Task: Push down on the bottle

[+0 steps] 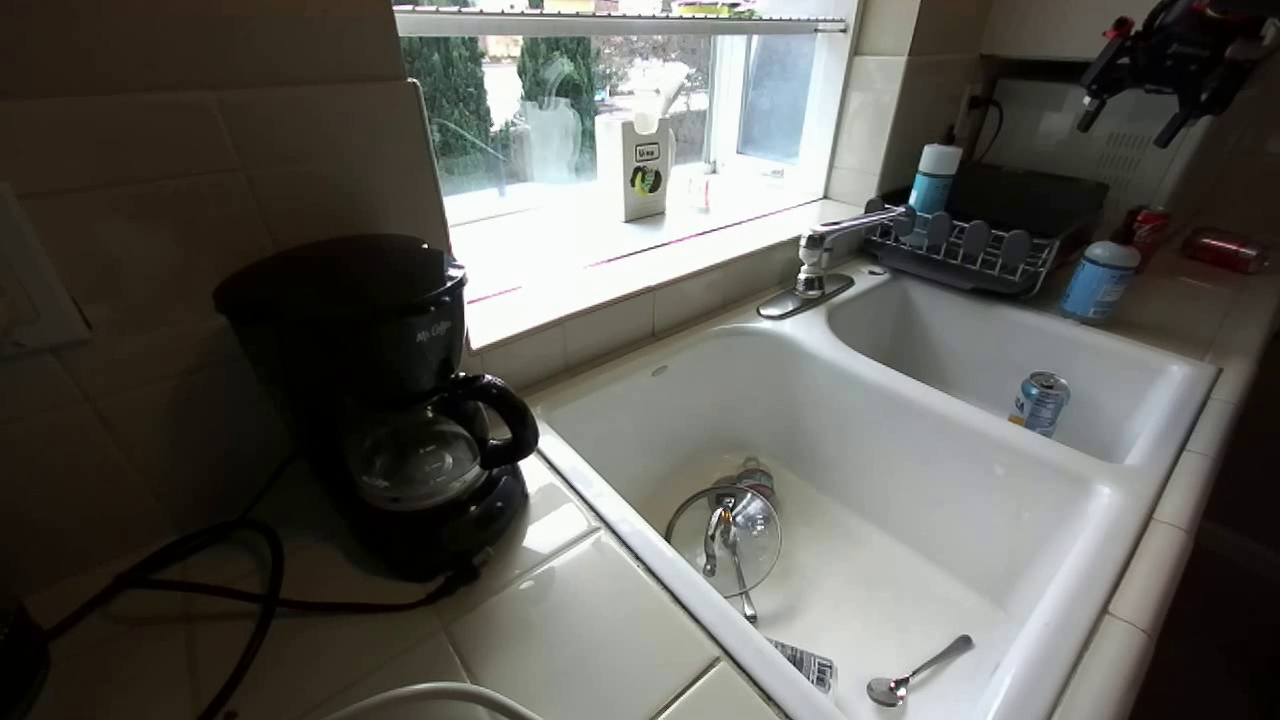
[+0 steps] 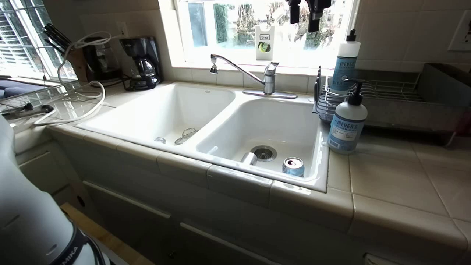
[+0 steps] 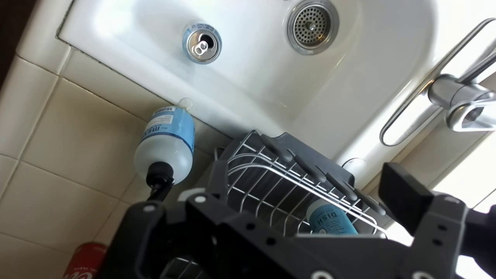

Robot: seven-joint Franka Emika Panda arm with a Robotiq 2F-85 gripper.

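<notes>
While the gripper (image 3: 310, 186) is held well above the counter (image 2: 393, 162), its fingers (image 3: 403, 193) spread wide, one bottle (image 2: 347, 129) is stood upright on the counter just right of the sink (image 2: 215, 127). A second bottle (image 2: 344, 66) is held in the rack (image 2: 401, 110), farther back. An opened can (image 2: 293, 169) is set upright in the right basin (image 2: 279, 121), to the right of the drain (image 2: 265, 153), and a spoon (image 1: 887, 692) is seen in the left basin (image 2: 169, 110). Farther right on the counter, a red can (image 1: 1225, 250) is laid on its side.

Daylight backlight from window (image 2: 235, 33); sill (image 1: 540, 270) overexposed.
Cabinet fronts (image 2: 147, 228) in deep shadow in an exterior view; glare spot on the sink (image 3: 252, 73) in the wrist view.
</notes>
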